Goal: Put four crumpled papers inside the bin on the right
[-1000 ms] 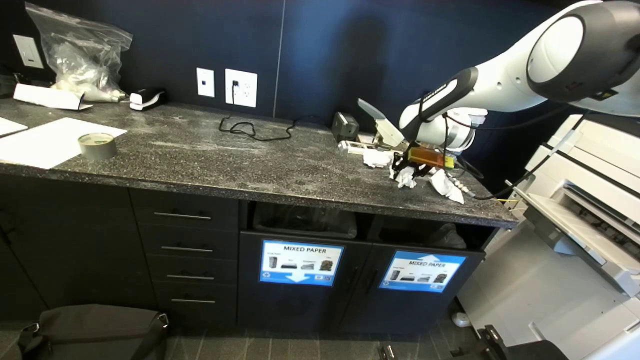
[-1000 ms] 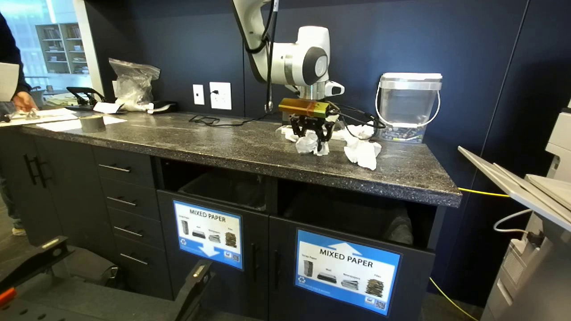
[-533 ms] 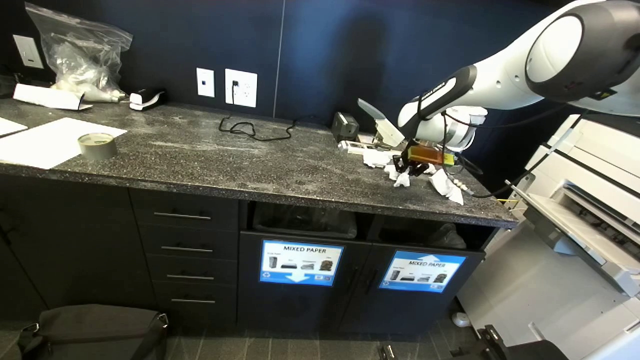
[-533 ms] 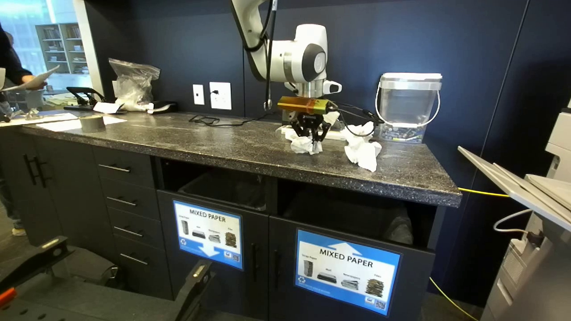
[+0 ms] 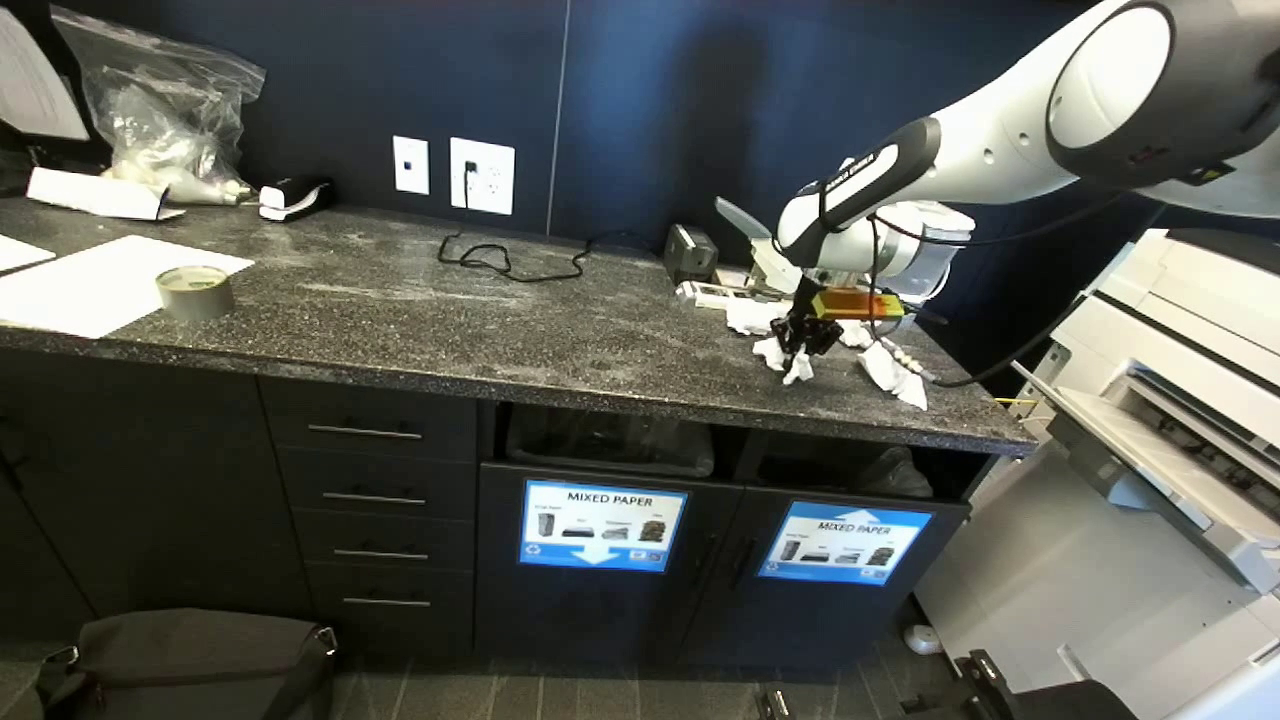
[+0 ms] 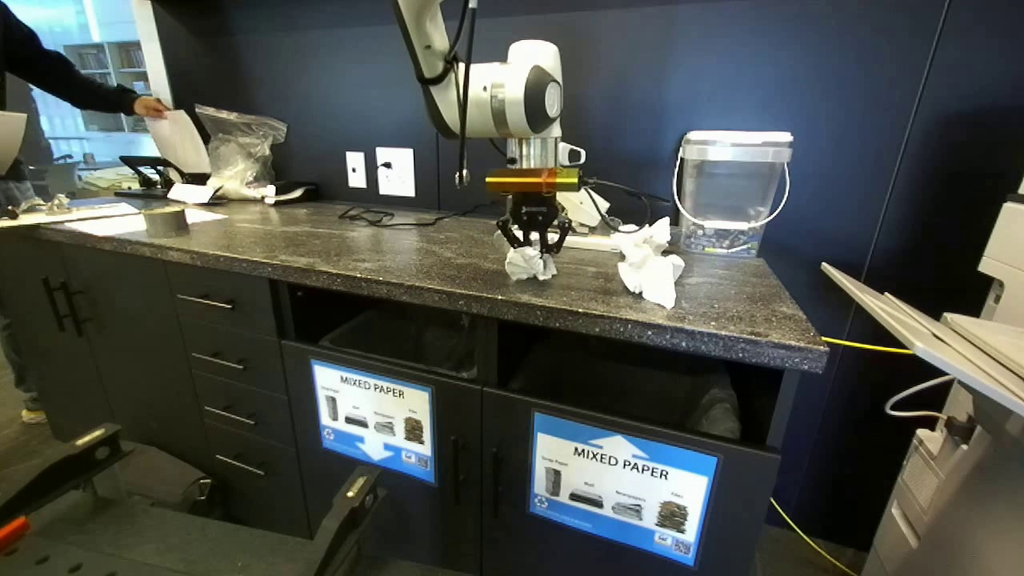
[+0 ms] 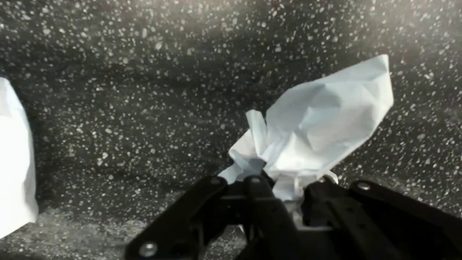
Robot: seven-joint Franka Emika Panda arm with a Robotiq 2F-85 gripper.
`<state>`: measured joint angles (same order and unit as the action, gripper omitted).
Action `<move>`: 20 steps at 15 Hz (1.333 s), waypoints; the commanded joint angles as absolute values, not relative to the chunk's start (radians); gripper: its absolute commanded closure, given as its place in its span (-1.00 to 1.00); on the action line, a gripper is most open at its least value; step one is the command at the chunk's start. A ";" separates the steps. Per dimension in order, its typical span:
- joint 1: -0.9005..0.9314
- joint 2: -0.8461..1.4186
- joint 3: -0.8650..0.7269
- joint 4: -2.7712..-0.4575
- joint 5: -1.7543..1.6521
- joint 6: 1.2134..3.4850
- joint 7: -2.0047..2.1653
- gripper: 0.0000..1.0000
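My gripper (image 5: 798,350) is low over the right part of the counter, its jaws shut on a white crumpled paper (image 6: 524,264). In the wrist view a wide flap of that crumpled paper (image 7: 332,115) sticks out beyond the gripper (image 7: 287,191). Whether it still touches the counter I cannot tell. Another crumpled paper (image 5: 754,317) lies behind the gripper, and more crumpled paper (image 6: 652,272) lies to its right near the front. At the wrist view's left edge a piece of white paper (image 7: 14,162) shows. The bin on the right (image 6: 716,408) stands in the dark cabinet opening under the counter, mostly hidden.
A second bin (image 5: 610,440) sits in the left cabinet opening. The counter's front edge (image 6: 640,328) overhangs both. A clear bucket (image 6: 732,184) stands at the back right, with a printer (image 5: 1150,420) beyond the counter's end. A tape roll (image 5: 195,292) lies far left.
The jaws have shut on the crumpled paper. Gripper and paper have shifted leftward in both exterior views. A person at the far left has reached in with a sheet.
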<state>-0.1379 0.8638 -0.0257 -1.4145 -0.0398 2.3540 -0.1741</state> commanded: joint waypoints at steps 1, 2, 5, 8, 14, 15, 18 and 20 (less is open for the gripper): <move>-0.105 0.807 -0.043 -1.540 -0.095 2.345 -0.198 0.74; -0.103 0.782 -0.048 -1.581 -0.110 2.359 -0.199 0.75; -0.098 0.689 -0.055 -1.738 -0.145 2.422 -0.193 0.75; -0.104 0.610 -0.061 -1.883 -0.163 2.487 -0.188 0.75; -0.108 0.481 -0.080 -2.169 -0.158 2.733 -0.165 0.75; -0.117 0.467 -0.077 -2.206 -0.147 2.770 -0.170 0.75; -0.117 0.460 -0.084 -2.307 -0.140 2.894 -0.150 0.75; -0.100 0.473 -0.104 -2.362 -0.144 2.998 -0.115 0.75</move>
